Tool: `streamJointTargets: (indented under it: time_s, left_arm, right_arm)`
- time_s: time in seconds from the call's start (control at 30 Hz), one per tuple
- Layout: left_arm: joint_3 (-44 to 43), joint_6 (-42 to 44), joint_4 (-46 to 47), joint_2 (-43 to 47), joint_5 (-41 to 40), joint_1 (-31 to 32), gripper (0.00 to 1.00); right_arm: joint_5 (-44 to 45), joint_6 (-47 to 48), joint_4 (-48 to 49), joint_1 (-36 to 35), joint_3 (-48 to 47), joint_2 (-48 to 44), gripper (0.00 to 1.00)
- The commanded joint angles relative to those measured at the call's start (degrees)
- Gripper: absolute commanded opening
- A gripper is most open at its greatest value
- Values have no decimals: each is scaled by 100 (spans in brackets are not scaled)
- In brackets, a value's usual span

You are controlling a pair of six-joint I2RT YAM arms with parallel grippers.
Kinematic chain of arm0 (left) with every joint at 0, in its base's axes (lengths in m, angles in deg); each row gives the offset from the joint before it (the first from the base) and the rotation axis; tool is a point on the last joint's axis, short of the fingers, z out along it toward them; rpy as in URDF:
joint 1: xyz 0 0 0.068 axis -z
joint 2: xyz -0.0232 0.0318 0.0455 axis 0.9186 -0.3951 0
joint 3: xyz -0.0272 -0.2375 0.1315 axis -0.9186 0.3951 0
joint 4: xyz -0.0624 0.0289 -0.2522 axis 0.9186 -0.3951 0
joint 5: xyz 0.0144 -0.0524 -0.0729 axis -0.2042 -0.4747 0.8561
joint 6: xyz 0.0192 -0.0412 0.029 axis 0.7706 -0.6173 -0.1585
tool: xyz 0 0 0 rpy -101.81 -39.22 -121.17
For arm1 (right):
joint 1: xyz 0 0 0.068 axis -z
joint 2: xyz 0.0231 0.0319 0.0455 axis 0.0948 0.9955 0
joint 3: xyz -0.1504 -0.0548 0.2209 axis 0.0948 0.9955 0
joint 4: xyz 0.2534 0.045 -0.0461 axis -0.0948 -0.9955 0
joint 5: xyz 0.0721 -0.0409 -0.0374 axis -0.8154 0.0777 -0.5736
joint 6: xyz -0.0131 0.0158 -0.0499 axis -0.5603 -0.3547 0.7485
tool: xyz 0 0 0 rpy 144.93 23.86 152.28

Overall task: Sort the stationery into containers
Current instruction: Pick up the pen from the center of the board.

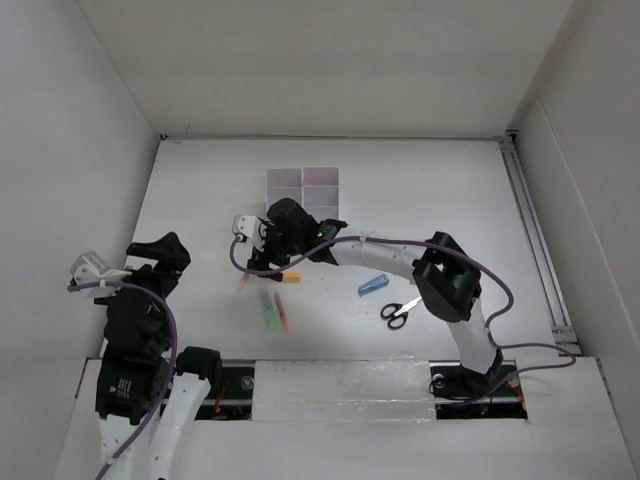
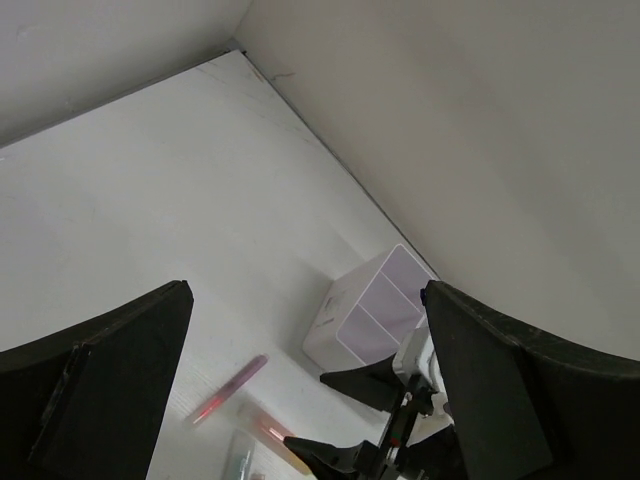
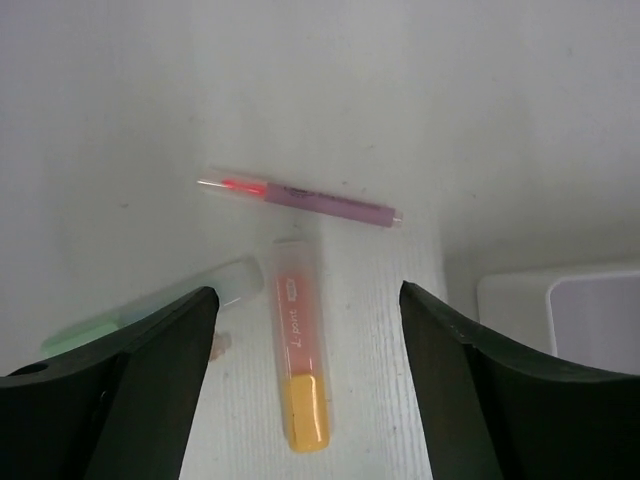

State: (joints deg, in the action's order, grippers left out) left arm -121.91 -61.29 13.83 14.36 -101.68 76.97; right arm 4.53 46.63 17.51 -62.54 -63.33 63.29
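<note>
Right gripper (image 3: 305,293) spread, framing the orange highlighter (image 3: 300,360), barrel print readable; pink pen (image 3: 300,198) at 12 o'clock. Left gripper (image 2: 305,290) also spread.

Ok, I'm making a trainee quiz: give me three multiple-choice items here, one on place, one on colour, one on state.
1. The scissors lie: A in a tray; B near the right arm; C near the left arm.
2. The pen in the right wrist view is: A green; B black; C pink.
3. The right gripper is: A open; B shut on the pen; C shut on the scissors.
Answers: B, they lie beside that arm; C, its barrel shows pink; A, its fingers stand apart above the highlighter.
</note>
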Motion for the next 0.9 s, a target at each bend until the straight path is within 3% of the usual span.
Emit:
streamJointTargets:
  time_s: [0.0,0.07,0.13,0.27,0.43,0.5,0.87]
  left_arm:
    - [-25,-128,0,92,-228,-22,100]
    - [-25,-128,0,92,-175,-22,100]
    - [-25,-76,52,92,-175,-22,100]
    - [28,-76,114,144,-61,-22,100]
    - [28,-23,167,144,1,-22,100]
    - [28,-23,167,144,1,-22,100]
    - [28,30,167,144,54,83,100]
  right_arm:
    - [875,-944,762,-47,458,-398,79]
    - [2277,-2542,1011,-47,810,-846,60]
    - [2647,-3703,1247,-108,1564,-1415,59]
    - [3648,-4523,1433,-661,2340,-1831,57]
    - [3920,-4991,1433,-1047,2630,-1639,53]
    - [4158,-5271,1433,-1197,2683,-1586,45]
    - [4511,-5712,1328,-1383,2666,-1085,44]
